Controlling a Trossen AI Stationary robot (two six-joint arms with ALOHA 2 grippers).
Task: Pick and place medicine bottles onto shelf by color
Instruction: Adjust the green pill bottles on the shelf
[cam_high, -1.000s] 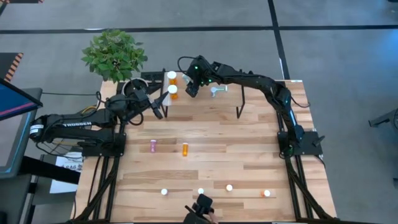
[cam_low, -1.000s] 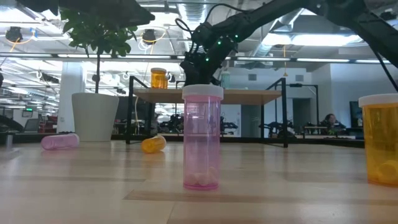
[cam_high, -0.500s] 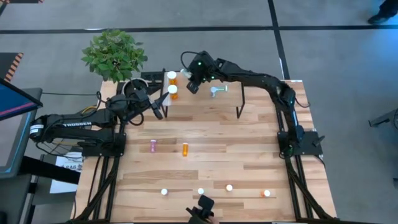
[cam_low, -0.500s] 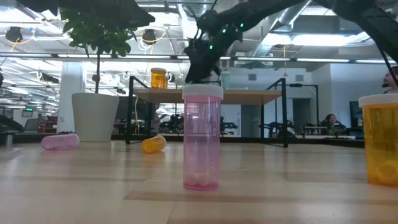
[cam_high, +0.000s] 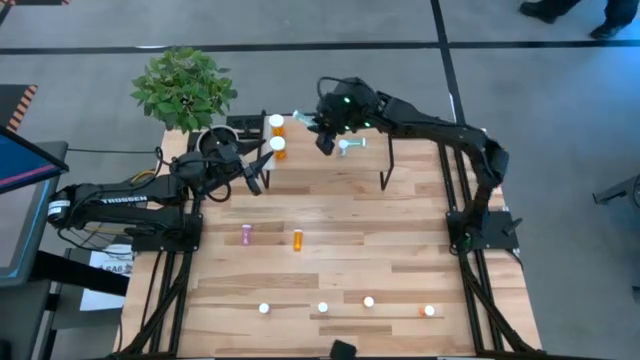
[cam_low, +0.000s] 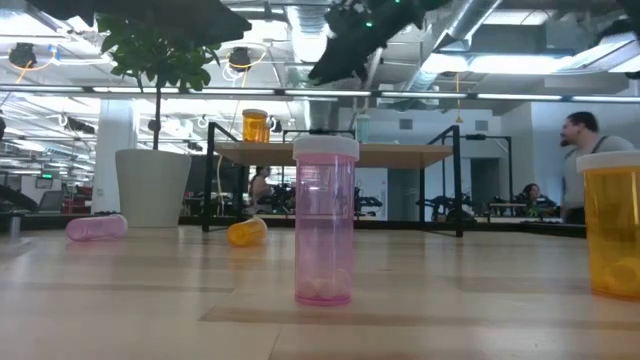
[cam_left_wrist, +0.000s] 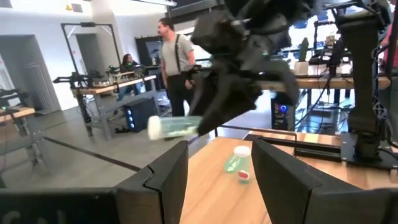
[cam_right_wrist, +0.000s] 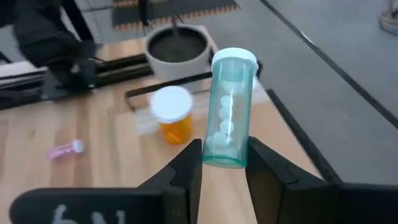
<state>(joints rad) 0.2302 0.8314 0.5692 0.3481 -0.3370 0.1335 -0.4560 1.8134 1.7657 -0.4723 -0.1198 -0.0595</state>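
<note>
— Right gripper (cam_high: 326, 142) has climbed off the shelf (cam_low: 400, 154) since a second ago. In our low view it now hangs well above the plank top, where before it sat level with it.

— And its fingers?

— Clamped on a teal bottle (cam_right_wrist: 229, 106), cap pointing away from the wrist, white pills showing inside. We see the bottle in the air over the shelf's left half.

— How many bottles do we count in all?

— Eleven. On the shelf there are four: two upright orange bottles, one at the back (cam_high: 276, 123) and one in front of it (cam_high: 277, 146), an upright teal bottle, and another teal bottle (cam_high: 347, 146) lying on its side just beside the gripper. With the held one that makes five.

— On the table?

— Six. Two lie down mid-table: a pink lying bottle (cam_high: 246, 234) and an orange lying bottle (cam_high: 297, 240), near each other. Four stand in a row along the near edge. From above we get mostly white caps, but the low view shows one as a pink upright bottle (cam_low: 325, 220) and the rightmost as an orange upright bottle (cam_low: 610, 225).

— Left gripper (cam_high: 260, 175)?

— Waiting by the shelf's left legs, fingers apart with nothing between them. One plant pot (cam_low: 152, 187) stands behind it.
</note>
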